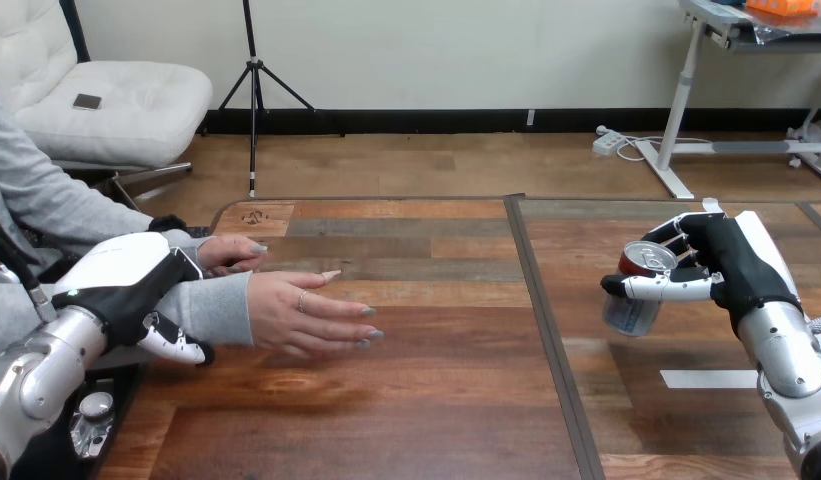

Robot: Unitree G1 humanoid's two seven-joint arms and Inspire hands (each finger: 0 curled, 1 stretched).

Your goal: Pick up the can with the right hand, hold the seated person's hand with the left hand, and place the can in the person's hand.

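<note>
My right hand is shut on a silver can with a red top, the thumb across its front. The can tilts a little and sits over the right part of the table. My left hand lies over the grey-sleeved wrist of the person's nearer hand, with its fingers and thumb curled round the sleeve. That hand stretches rightward, low over the table, fingers extended. The person's other hand rests just behind it. A wide gap of table separates the can from the person's hands.
A dark seam runs front to back across the wooden table, between the person's hand and the can. A strip of white tape lies on the table below my right hand.
</note>
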